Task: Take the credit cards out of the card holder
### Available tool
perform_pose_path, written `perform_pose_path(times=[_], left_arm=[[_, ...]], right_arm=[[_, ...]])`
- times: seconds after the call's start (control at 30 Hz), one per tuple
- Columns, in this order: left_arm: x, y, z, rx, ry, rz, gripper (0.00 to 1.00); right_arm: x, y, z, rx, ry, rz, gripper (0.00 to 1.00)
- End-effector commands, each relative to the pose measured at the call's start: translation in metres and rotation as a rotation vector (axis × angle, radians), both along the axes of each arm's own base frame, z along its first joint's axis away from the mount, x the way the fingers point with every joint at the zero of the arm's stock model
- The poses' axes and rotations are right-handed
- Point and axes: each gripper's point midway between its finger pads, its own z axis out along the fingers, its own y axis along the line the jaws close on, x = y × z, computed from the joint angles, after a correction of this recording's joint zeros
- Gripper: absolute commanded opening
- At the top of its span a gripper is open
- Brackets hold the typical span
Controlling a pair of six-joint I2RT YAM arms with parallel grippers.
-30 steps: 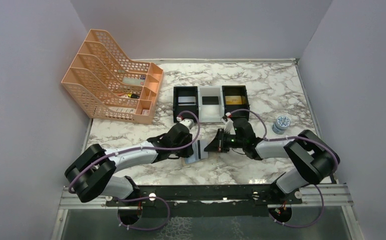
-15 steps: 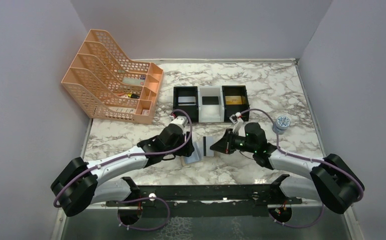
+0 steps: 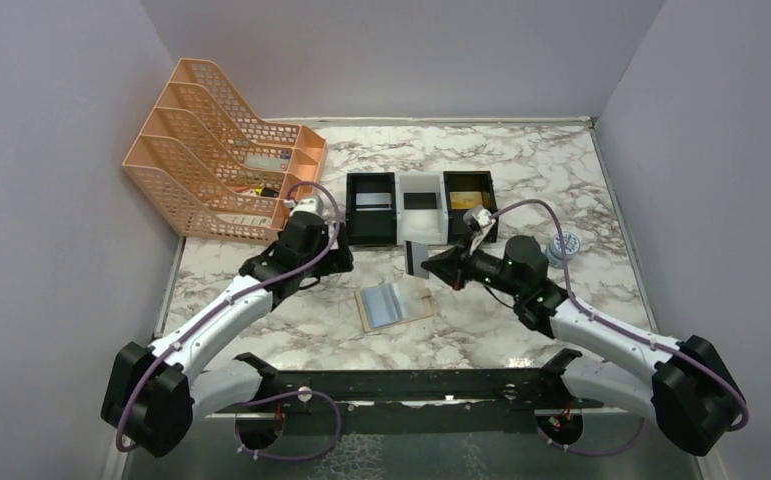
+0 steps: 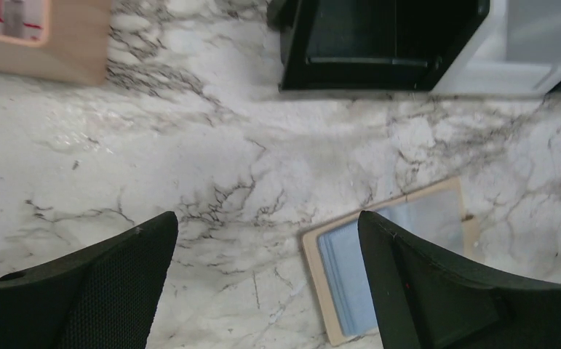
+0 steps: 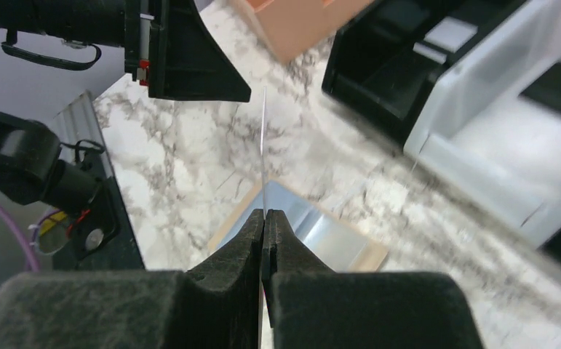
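Withdrawn to ten o'clock, left gripper [image 4: 266,218] hangs spread, pinning seemingly done; right gripper [image 5: 265,218] clamps a thin grey card [image 3: 417,258] lifted off the open tan folding card holder [image 3: 394,303].

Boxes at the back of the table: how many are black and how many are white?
Black boxes: 2
White box: 1
Total: 3
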Motion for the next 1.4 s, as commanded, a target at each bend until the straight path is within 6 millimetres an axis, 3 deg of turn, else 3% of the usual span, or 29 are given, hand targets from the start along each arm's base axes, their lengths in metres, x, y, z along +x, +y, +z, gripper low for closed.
perform_pose_path(times=[0.0, 0.23, 0.33, 0.43, 0.6, 0.73, 0.97, 1.37], left_arm=[[0.012, 0.02, 0.032, 0.005, -0.031, 0.062, 0.99], [0.007, 0.042, 0.054, 0.088, -0.099, 0.078, 0.99], [0.007, 0.053, 0.067, 0.122, -0.162, 0.083, 0.99], [0.005, 0.071, 0.068, 0.183, -0.199, 0.135, 0.99], [0.003, 0.073, 0.074, 0.166, -0.219, 0.149, 0.99], [0.003, 0.081, 0.079, 0.188, -0.237, 0.18, 0.99], [0.001, 0.086, 0.083, 0.196, -0.255, 0.196, 0.99], [0.001, 0.087, 0.084, 0.2, -0.256, 0.193, 0.99]], right_arm=[[0.031, 0.007, 0.028, -0.122, -0.227, -0.017, 0.01], [0.06, 0.034, 0.043, -0.322, -0.466, 0.028, 0.01], [0.077, 0.046, 0.039, -0.411, -0.486, 0.039, 0.01], [0.094, 0.057, 0.038, -0.468, -0.515, 0.026, 0.01], [0.121, 0.078, 0.035, -0.588, -0.596, 0.04, 0.01], [0.142, 0.091, 0.014, -0.75, -0.636, 0.056, 0.01], [0.181, 0.093, -0.002, -0.912, -0.632, -0.027, 0.01], [0.203, 0.116, -0.029, -0.965, -0.654, 0.001, 0.01]])
